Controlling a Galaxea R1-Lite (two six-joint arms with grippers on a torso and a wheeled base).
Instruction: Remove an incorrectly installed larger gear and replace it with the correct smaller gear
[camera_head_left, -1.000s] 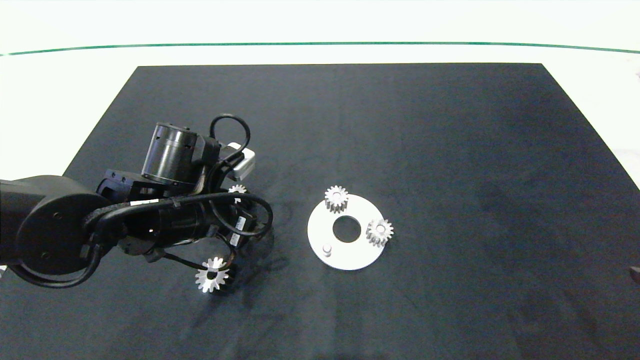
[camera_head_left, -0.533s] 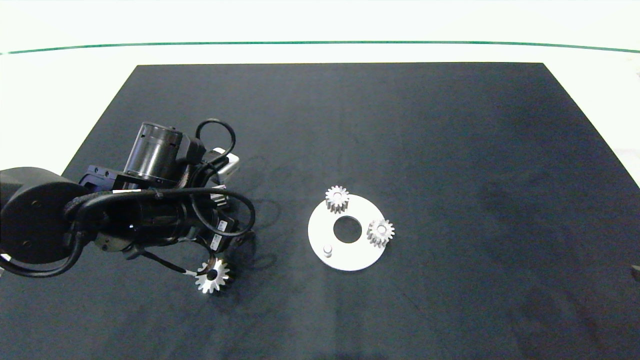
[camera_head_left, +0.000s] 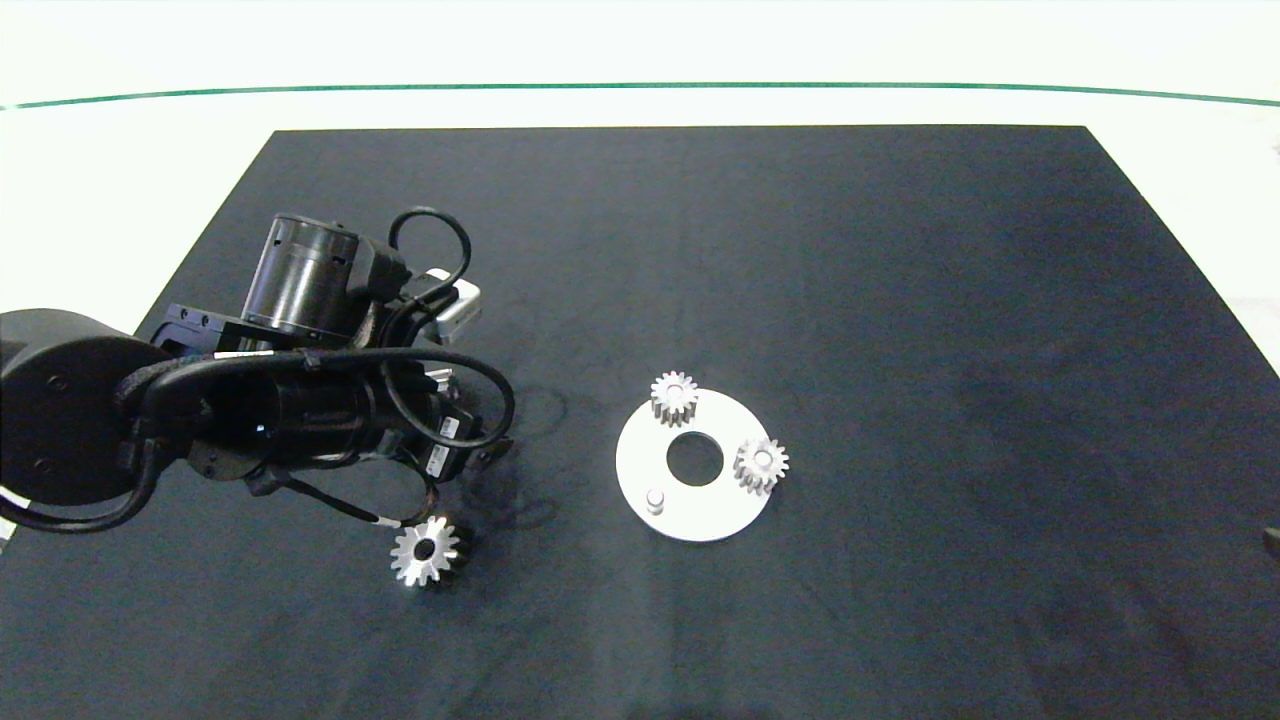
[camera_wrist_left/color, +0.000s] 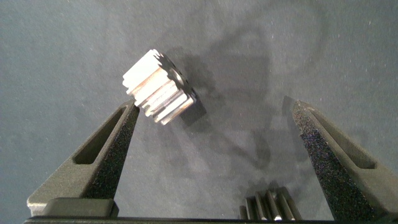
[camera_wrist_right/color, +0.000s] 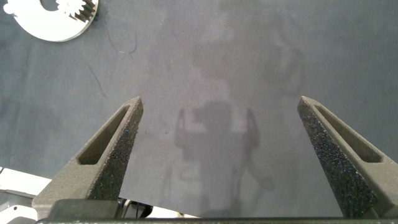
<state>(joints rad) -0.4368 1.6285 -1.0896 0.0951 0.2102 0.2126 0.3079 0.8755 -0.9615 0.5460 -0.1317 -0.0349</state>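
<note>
the left gripper (camera_wrist_left/color: 214, 127) hangs over the dark mat (camera_head_left: 850, 260) with its fingers spread wide, holding nothing. between them a smaller gear (camera_wrist_left/color: 160, 87) lies tipped on its side near one fingertip, its bore axis slanting across the mat. the larger gear (camera_head_left: 426, 551) lies flat, hole up, near the arm. the white disc (camera_head_left: 700, 515) carries two small gears (camera_head_left: 673, 397) and a bare peg (camera_head_left: 654, 497). the right gripper (camera_wrist_right/color: 221, 127) is open too, over bare mat.
</note>
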